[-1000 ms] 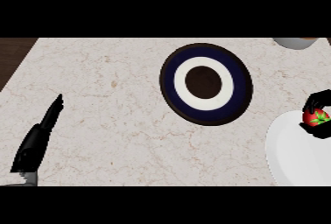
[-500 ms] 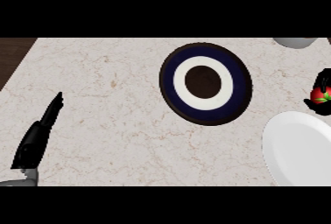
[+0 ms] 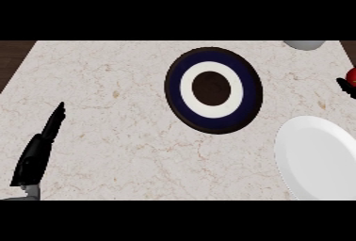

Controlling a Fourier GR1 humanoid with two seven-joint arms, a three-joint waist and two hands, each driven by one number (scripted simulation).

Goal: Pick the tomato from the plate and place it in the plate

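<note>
The red tomato [image 3: 351, 74] shows only as a sliver at the right edge, beyond the white plate's far rim. Black fingers of my right hand [image 3: 344, 86] curl against its lower side; the rest of that hand is out of view. The white plate [image 3: 319, 160] lies at the lower right with nothing on it. A dark blue plate [image 3: 181, 89] with a white ring and a brown centre lies at the middle of the counter, also bare. My left hand [image 3: 38, 153] rests open at the lower left, fingers straight and pointing away.
A pale rounded object [image 3: 303, 44] is cut by the top edge at the far right. Dark wood borders the marble counter at the upper left and upper right corners.
My right hand has carried the tomato off the white plate, up and to the right, until it is almost out of view. The view has shifted slightly. The left hand stays put.
</note>
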